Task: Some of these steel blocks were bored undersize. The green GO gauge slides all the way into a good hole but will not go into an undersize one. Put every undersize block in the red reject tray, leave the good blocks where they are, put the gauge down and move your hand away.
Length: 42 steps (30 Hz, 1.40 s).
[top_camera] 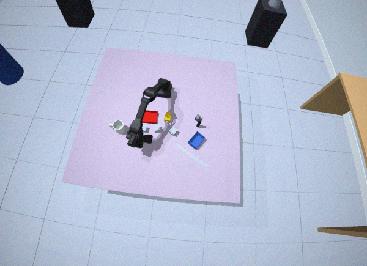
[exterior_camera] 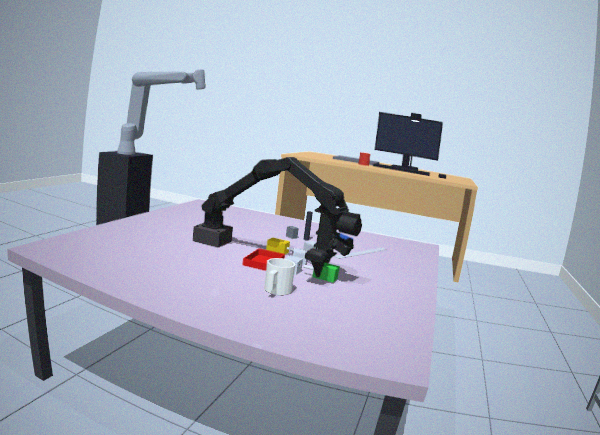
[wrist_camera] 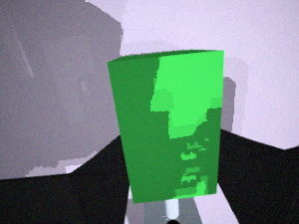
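Wrist view shows the gripper [wrist_camera: 163, 131] clamped on the green gauge [exterior_camera: 327, 272] [wrist_camera: 169, 129], its pin pointing at a steel block's [wrist_camera: 154, 211] dark bore, apparently aligned, though depth is unclear.

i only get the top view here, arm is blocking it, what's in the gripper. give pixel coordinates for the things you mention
Observer: The green gauge [exterior_camera: 326, 272] [wrist_camera: 169, 124]; the wrist view shows it between the gripper's [wrist_camera: 171, 159] dark fingers.
Operator: is the gauge's pin pointing at a block
Observer: It seems so: the wrist view shows a pale pin [wrist_camera: 171, 209] running from the gauge toward a grey block [wrist_camera: 151, 211].
Operator: anything on the desk off to the side
Observer: Yes, the exterior view shows a monitor [exterior_camera: 408, 136] and a red cup [exterior_camera: 364, 158].
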Each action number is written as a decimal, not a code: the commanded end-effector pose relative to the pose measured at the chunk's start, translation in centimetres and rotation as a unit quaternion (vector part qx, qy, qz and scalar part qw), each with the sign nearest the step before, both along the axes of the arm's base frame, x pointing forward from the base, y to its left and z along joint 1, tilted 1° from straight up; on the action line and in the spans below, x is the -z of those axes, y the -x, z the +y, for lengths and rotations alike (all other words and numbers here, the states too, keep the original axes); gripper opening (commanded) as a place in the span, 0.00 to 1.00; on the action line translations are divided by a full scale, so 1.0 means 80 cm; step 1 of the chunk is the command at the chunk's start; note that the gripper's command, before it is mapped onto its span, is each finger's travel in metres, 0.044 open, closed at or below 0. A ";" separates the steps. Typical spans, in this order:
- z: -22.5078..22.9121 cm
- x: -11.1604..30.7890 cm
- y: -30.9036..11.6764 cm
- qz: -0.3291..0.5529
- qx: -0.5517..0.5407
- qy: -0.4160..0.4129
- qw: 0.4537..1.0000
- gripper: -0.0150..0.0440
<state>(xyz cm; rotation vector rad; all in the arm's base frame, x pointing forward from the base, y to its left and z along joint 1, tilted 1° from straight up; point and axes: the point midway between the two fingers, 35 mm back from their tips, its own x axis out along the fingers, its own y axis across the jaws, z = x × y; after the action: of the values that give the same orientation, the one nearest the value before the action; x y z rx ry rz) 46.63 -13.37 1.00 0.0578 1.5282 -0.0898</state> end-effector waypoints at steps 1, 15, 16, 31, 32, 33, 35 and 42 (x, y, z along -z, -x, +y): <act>0.001 -0.028 0.001 -0.002 0.001 0.001 1.000 0.25; 0.002 -0.033 0.007 0.012 0.000 -0.003 1.000 0.25; 0.002 -0.034 0.007 0.012 0.000 -0.003 1.000 0.25; 0.158 -0.067 0.009 0.001 0.141 -0.010 0.990 0.25; 0.175 -0.071 0.012 0.000 0.156 -0.011 0.988 0.25; 0.192 -0.074 0.016 -0.002 0.172 -0.012 0.985 0.25; 0.224 -0.080 0.024 -0.004 0.202 -0.014 0.979 0.25; 0.245 -0.084 0.031 -0.005 0.222 -0.016 0.975 0.25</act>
<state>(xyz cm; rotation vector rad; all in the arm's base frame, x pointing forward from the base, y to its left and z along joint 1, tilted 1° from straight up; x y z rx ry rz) 44.37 5.83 7.18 0.3838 1.5035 -0.3831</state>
